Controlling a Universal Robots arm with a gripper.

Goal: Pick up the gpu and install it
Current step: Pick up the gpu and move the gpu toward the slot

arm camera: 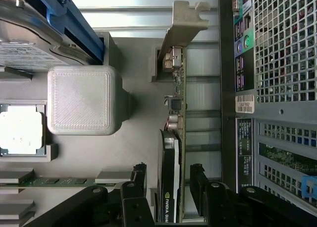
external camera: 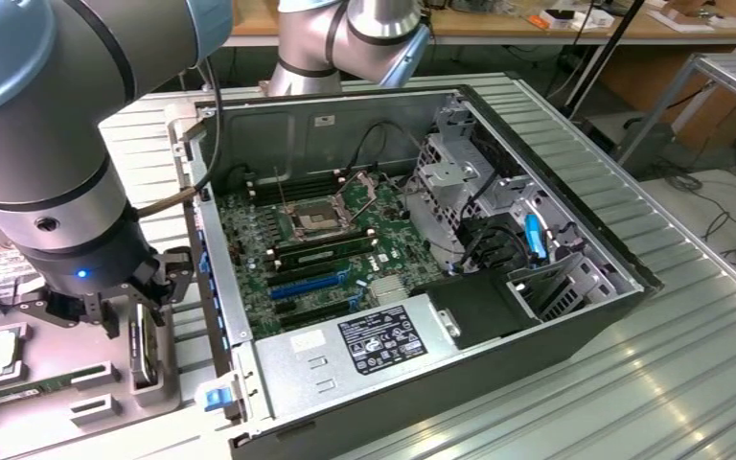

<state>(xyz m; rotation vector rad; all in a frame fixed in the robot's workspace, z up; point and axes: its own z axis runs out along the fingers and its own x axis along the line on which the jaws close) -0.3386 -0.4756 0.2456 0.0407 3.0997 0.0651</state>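
Observation:
The gpu [arm camera: 169, 146] stands on edge in a slot of the grey parts holder [arm camera: 138, 118], its silver end bracket [arm camera: 185, 23] at the far end and the black cooler on one face. My gripper [arm camera: 167, 174] is open and straddles the card, one finger on each side, with a small gap between each finger and the card. In the exterior view the gripper [external camera: 115, 309] hangs low over the gpu [external camera: 146, 350] on the exterior view's left, beside the open computer case [external camera: 598, 240].
The case lies open with its motherboard [external camera: 330, 230] and power supply [external camera: 375, 347] showing; its perforated back panel [arm camera: 282, 63] is close beside the card. The holder also carries a processor [arm camera: 20, 133], a memory stick [arm camera: 49, 181], a hard drive [arm camera: 22, 43] and a grey block [arm camera: 81, 100].

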